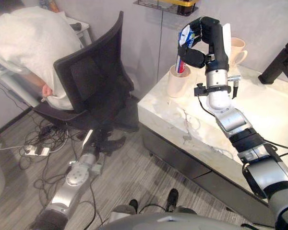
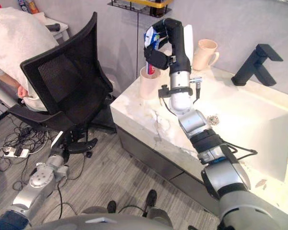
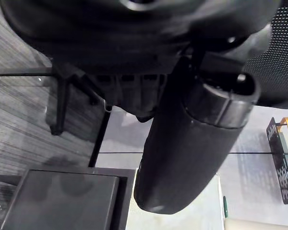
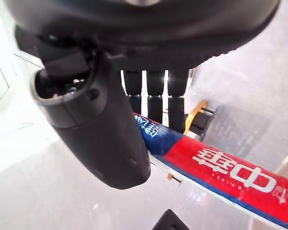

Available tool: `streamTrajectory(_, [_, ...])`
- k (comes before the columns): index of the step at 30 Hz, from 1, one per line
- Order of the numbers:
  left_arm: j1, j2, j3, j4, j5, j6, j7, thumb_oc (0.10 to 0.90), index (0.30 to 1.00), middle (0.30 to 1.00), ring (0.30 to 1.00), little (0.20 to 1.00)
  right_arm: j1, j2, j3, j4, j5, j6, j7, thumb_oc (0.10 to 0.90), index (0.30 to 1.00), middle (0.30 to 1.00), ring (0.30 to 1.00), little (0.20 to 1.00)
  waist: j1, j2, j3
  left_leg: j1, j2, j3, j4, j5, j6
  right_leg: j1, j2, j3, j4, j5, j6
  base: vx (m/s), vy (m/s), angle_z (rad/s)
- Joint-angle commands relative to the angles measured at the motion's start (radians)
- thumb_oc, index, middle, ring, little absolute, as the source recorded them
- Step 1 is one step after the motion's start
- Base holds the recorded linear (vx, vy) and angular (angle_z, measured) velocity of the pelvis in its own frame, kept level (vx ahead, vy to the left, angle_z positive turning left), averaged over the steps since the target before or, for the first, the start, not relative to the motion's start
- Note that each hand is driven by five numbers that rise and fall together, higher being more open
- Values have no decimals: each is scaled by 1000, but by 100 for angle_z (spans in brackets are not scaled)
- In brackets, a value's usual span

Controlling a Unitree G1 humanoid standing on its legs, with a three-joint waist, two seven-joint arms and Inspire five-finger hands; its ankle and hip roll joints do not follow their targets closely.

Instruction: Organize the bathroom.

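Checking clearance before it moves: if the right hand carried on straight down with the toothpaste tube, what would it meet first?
Probably the beige cup: the right hand grips the toothpaste tube with its lower end at the cup's mouth.

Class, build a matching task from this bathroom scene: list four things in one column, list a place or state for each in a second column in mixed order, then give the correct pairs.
Things:
1. toothpaste tube
2. handleless cup
3. handled mug
4. black tap

Places or states:
A. at the back of the counter by the wall, behind the arm
B. gripped in the right hand
C. at the basin's far edge
D. near the counter's left corner, under the tube

Pairs: 1-B, 2-D, 3-A, 4-C
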Motion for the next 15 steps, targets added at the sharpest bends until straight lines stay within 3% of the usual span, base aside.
streamTrajectory(1, [-36,35,6,-96,15,-133,11,800,900,900,900,900,-120,-32,-65,-43,-29,-136,-29,400,300,300,300,300,-11,-24,-30,-68,-12,20,6,21,17,62,-1,58,-4,-120,9,0,0,0])
streamTrajectory(2, [-31,33,9,-105,12,-128,14,800,900,900,900,900,-102,-29,-71,-54,-16,-128,-6,480,420,420,420,420,-15,-20,-28,-68,-12,25,7,21,17,62,-1,62,-5,-120,8,0,0,0])
streamTrajectory(3, [-31,32,9,-108,13,-124,16,800,900,900,900,900,-97,-28,-72,-58,-10,-124,0,800,900,900,900,900,-16,-19,-28,-69,-12,27,6,21,17,61,-1,63,-6,-121,8,0,0,0])
streamTrajectory(8, [-25,35,14,-124,13,-104,24,800,900,900,900,900,-66,-17,-66,-71,33,-54,41,800,900,900,900,900,-24,-19,-32,-68,-9,36,6,23,16,63,-2,68,-7,-124,9,0,0,0])
streamTrajectory(10, [-21,35,19,-132,12,-97,21,800,900,900,900,900,-54,-12,-61,-71,58,35,69,800,900,900,900,900,-29,-22,-35,-67,-8,40,5,23,15,67,-3,72,-7,-125,11,-35,8,-3])
streamTrajectory(12, [-17,33,23,-137,12,-90,20,800,900,900,900,900,-49,-9,-57,-66,66,49,70,800,900,900,900,900,-30,-24,-36,-65,-8,42,4,23,15,68,-3,75,-7,-126,11,-27,11,-5])
streamTrajectory(15, [-14,28,19,-161,17,-71,33,800,900,900,900,900,-42,0,-49,-45,74,129,82,800,900,900,900,900,-33,-30,-45,-58,-10,44,3,13,16,77,-2,83,-7,-129,12,-46,41,-5])
